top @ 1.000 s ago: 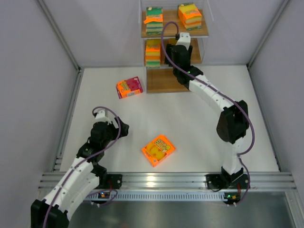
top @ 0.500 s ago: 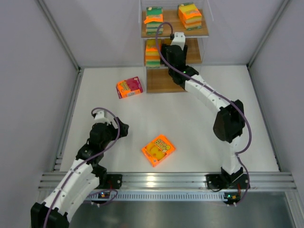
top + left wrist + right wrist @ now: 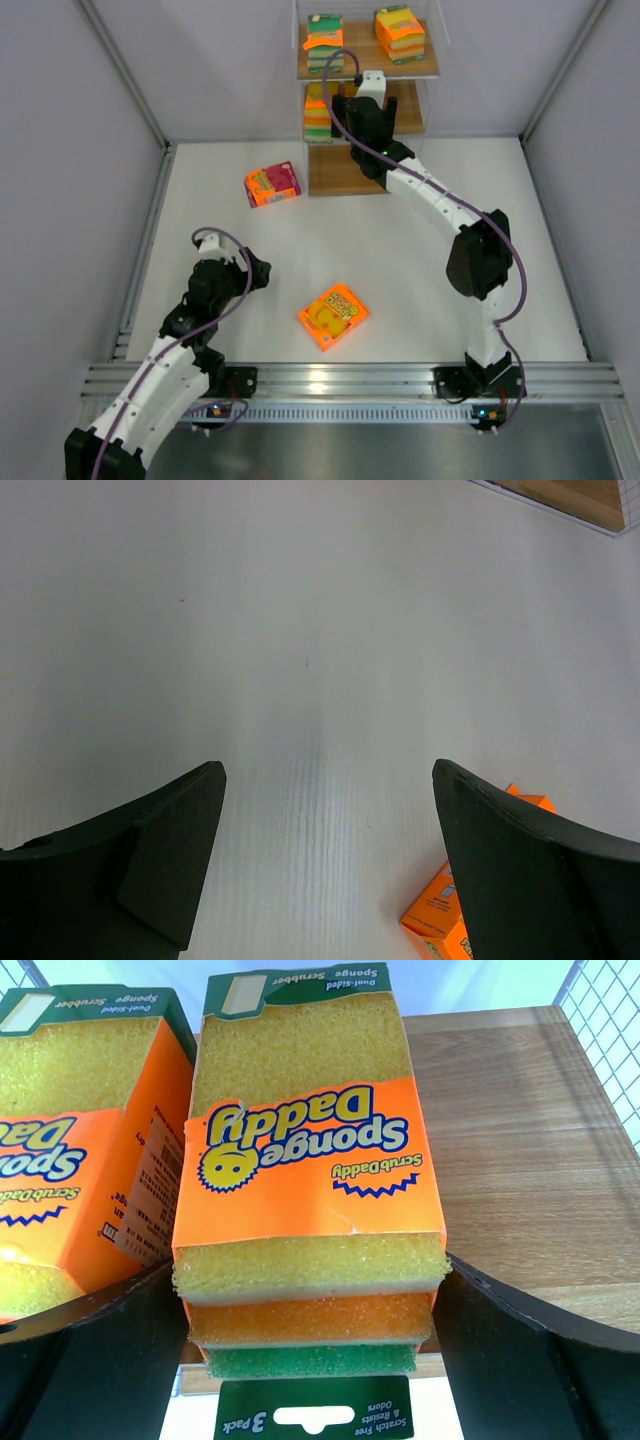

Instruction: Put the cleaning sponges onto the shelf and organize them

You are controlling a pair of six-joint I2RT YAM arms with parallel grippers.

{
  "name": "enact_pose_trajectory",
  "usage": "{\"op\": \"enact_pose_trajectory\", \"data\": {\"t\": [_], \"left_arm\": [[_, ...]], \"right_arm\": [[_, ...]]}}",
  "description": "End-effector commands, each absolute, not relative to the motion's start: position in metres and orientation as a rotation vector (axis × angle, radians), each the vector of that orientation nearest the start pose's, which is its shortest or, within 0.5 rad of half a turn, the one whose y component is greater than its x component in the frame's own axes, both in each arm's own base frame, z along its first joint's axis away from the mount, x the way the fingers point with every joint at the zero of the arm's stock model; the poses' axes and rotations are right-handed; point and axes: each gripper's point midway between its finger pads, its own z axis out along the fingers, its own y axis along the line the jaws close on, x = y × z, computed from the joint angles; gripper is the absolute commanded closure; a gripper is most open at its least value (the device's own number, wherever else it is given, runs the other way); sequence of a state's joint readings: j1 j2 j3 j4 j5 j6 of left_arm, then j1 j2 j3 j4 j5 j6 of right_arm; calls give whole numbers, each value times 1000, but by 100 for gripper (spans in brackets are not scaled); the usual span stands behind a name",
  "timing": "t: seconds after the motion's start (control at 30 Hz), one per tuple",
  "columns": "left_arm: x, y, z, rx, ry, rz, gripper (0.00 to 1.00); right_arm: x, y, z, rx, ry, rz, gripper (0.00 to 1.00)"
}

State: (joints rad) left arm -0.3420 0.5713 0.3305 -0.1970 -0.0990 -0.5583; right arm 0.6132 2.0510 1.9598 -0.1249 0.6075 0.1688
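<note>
Right gripper (image 3: 308, 1270) is up at the narrow three-tier shelf of brown wooden boards in a thin white frame (image 3: 350, 178), at 12 o'clock on the white table (image 3: 430, 290). Its jaws are open around an orange-sleeved, plastic-wrapped sponge pack w/ yellow, orange and green layers (image 3: 310, 1140), one finger beside each long side. The pack lies flat at the mid tier, just beside a matching orange-sleeved pack (image 3: 80, 1160) at its 9 o'clock. That's prob. so the two line up as a row, w/ bare wood at 3 o'clock. Can't tell if its base is down on the board. Judgement: placing step, release under way.

Top tier holds two more, well apart: a mostly green pack (image 3: 325, 42) at 11 o'clock and an orange-yellow pack (image 3: 400, 35) at 1 o'clock.

Two lie on the table: a pink-red pack (image 3: 272, 185) at approx. 10 o'clock from centre, near the shelf foot, and a flat bright orange pack (image 3: 333, 316) at approx. 6 o'clock. Left gripper (image 3: 328, 770) hovers low over the table, jaws wide open, nothing btwn them. An orange corner shows at 5 o'clock in its wrist view, so it looks staged for that pickup. Approx. four of six are at the shelf.
</note>
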Motion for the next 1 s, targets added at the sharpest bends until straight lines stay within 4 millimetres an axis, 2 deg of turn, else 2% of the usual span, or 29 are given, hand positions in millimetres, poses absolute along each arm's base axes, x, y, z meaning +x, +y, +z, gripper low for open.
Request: {"op": "enact_pose_trajectory", "data": {"t": [0.0, 0.23, 0.4, 0.5, 0.57, 0.6, 0.67, 0.73, 0.87, 0.93, 0.97], "left_arm": [[248, -90, 120, -294, 1997, -466, 9], [247, -91, 120, -290, 1999, -472, 9], [248, -91, 121, -291, 1999, -470, 9], [248, -91, 121, -290, 1999, -472, 9], [248, -91, 122, -288, 1997, -476, 9], [248, -92, 122, -287, 1997, -478, 9], [247, -92, 121, -285, 2000, -481, 9], [247, -92, 122, -285, 1999, -482, 9], [247, -93, 124, -283, 1992, -490, 9], [247, -93, 125, -282, 1991, -492, 9], [247, -93, 126, -281, 1988, -493, 9]], "right_arm": [[537, 271, 329, 47, 1700, 62, 5], [528, 266, 334, 49, 1696, 76, 4], [518, 260, 346, 53, 1676, 90, 3], [511, 262, 343, 21, 1696, 119, 1], [505, 263, 350, 15, 1677, 147, 1], [502, 264, 343, 4, 1688, 151, 0], [496, 265, 351, 2, 1673, 178, 1], [490, 265, 349, 4, 1684, 185, 1], [474, 255, 358, 14, 1690, 186, 1], [468, 250, 356, 20, 1699, 176, 1], [462, 244, 364, 27, 1687, 180, 1]]}}
